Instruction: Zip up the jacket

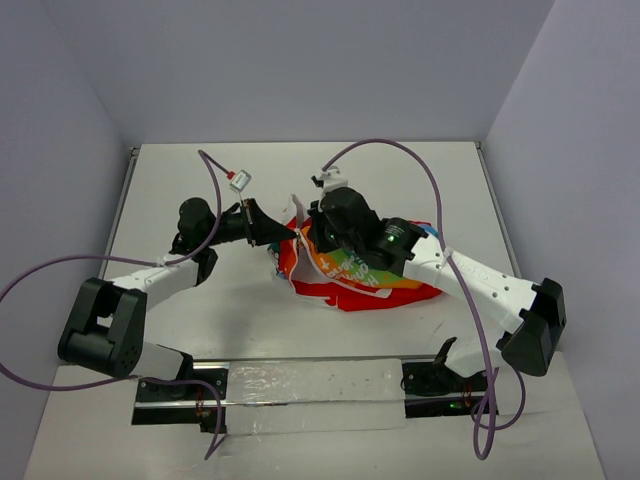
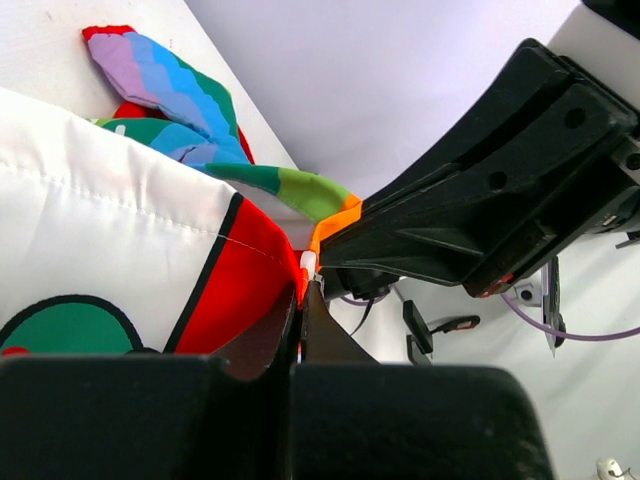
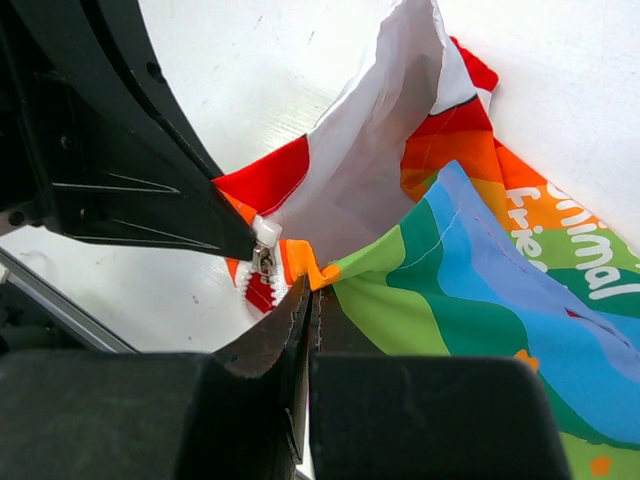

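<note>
The jacket (image 1: 365, 275) lies crumpled on the tabletop (image 1: 240, 320). The left hand (image 2: 300, 295) and right hand (image 3: 308, 298) are pinched closed on its hem beside the zipper slider (image 3: 264, 258) (front gaping). Zipping looks barely begun; next, draw the slider along taut teeth.

White lettering (image 3: 585, 245) on the jacket (image 3: 470, 270), rainbow panel, right wrist view: read "Frie…" and beside it "…nimal" (both were cut short by folds). Nothing else was legible.

Rainbow-striped red jacket (image 1: 365, 275) — crumpled, unzipped, mid-table
</note>
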Available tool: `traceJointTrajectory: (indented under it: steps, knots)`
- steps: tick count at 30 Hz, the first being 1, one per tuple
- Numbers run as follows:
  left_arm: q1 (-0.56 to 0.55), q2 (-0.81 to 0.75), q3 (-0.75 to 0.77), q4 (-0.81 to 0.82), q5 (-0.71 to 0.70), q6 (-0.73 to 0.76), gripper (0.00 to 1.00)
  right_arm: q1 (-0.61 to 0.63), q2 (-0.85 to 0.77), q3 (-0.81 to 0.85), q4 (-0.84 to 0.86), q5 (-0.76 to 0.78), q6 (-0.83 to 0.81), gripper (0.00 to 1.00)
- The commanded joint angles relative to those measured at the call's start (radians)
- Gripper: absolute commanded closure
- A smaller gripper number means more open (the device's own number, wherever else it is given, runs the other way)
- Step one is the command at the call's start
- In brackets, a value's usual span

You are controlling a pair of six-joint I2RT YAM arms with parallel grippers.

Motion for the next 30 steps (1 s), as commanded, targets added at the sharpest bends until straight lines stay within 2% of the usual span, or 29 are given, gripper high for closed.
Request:
traceJointTrajectory:
  steps: [1,14,20,30]
  knots:
    - [-0.012,-0.033,-0.021,0.059,-0.034,-0.027,1.0,0.018,-0.039,0.024,0.097,0.052,0.042,1.0]
    - [-0.015,-0.027,-0.06,0.208,-0.059,-0.145,1.0,0.033,-0.041,-0.02,0.164,0.07,0.08,1.0]
    - [-0.021,-0.045,-0.101,0.281,-0.12,-0.215,1.0,0.049,-0.035,-0.056,0.201,0.086,0.12,1.0]
    - [-0.044,-0.081,-0.133,0.281,-0.205,-0.21,1.0,0.057,-0.081,-0.157,0.335,0.147,0.249,1.0]
